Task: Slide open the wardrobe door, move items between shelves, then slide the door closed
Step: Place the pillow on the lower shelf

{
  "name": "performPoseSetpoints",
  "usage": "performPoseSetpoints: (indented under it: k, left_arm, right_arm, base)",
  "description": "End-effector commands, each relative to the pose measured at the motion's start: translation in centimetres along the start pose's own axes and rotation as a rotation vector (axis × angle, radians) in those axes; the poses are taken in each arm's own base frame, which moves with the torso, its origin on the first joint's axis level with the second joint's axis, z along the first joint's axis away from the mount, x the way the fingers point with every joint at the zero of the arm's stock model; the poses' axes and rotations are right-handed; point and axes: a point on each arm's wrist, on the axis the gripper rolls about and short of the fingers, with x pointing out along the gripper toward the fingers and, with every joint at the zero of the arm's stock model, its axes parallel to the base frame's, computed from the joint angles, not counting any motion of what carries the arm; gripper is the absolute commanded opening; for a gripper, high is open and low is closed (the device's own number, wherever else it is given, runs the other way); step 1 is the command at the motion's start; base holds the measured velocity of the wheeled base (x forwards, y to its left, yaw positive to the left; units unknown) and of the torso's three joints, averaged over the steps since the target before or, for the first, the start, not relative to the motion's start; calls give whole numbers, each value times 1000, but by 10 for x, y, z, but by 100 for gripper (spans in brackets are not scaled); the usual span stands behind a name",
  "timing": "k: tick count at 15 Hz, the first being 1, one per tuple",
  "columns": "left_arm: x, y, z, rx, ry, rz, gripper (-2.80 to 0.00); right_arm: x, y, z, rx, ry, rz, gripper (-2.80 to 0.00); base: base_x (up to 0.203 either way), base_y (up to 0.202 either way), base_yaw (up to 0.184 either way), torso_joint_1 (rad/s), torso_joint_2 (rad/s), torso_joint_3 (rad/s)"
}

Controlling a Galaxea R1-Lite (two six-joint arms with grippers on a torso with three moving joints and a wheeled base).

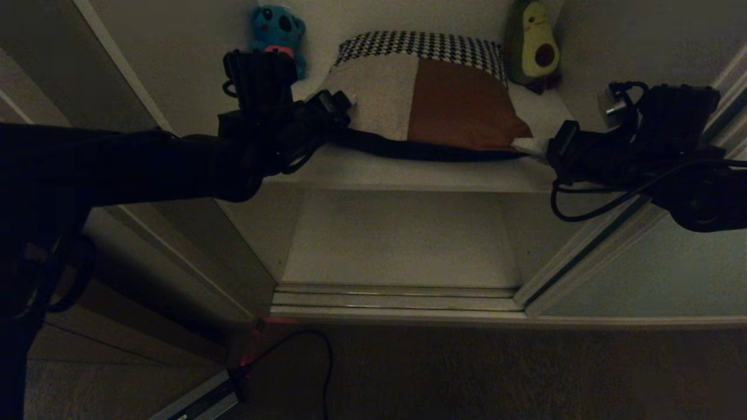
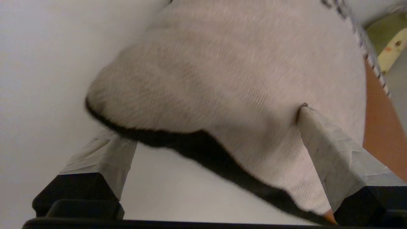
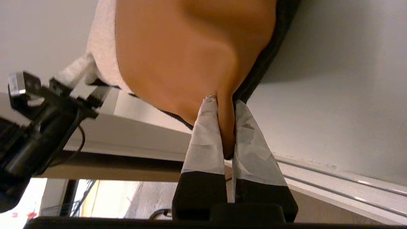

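While the wardrobe stands open in the head view, the cream cushion with a brown band [image 1: 432, 99] lies on the upper shelf [image 1: 408, 172] at top centre of the frame, its houndstooth check pattern showing along the far edge and black back along the near edge. Left gripper [image 1: 344, 105] sits at the cushion's left corner, upper left of centre; right gripper [image 1: 534, 146] sits at its right corner, centre right. 1 lower shelf [image 1: 402, 239] shows at mid-frame, floor track [image 1: 397, 297] below it, sliding wardrobe door [image 1: 653, 274] pushed to the lower right. Blue plush [image 1: 279, 29] at top left of the shelf, avocado plush [image 1: 534, 44] at top right. Grey power brick [image 1: 201, 402] with cable on the floor, bottom left. Left wrist view: left gripper [image 2: 210, 133] jaws spread wide, 2 taped fingers [image 2: 334, 159] straddling the cream corner [image 2: 229, 79], 1 at lower left under the black edge, 1 at lower right pressing into the cream fabric; not clamped. Right wrist view: right gripper [image 3: 226, 127] jaws narrow, pinching the brown corner [image 3: 190, 47] of the cushion at frame centre; left gripper [image 3: 79, 82] visible at the left edge, shelf front [image 3: 133, 136] running across beneath.
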Motion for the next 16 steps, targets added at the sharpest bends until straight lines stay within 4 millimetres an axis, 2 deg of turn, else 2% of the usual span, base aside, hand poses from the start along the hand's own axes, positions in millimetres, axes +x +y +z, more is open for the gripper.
performPoseSetpoints:
  k: [1, 6, 12, 13, 16]
  left_arm:
    - [5, 1, -3, -4, -6, -3, 0]
    - [11, 4, -9, -1, 0, 3, 0]
    - [8, 0, -3, 11, -8, -2, 0]
    - [8, 1, -4, 13, -9, -3, -280]
    - [10, 2, -6, 22, -6, -3, -280]
  right_arm:
    - [0, 1, 0, 1, 3, 9, -280]
    - [1, -1, 1, 1, 3, 10, -280]
    - [1, -1, 0, 2, 3, 8, -280]
    - [1, -1, 0, 1, 3, 9, -280]
    - [1, -1, 0, 1, 5, 8, -280]
  base:
    - [0, 0, 0, 0, 0, 0]
    - [0, 0, 0, 0, 0, 0]
    - [0, 0, 0, 0, 0, 0]
    - [0, 0, 0, 0, 0, 0]
    - [0, 0, 0, 0, 0, 0]
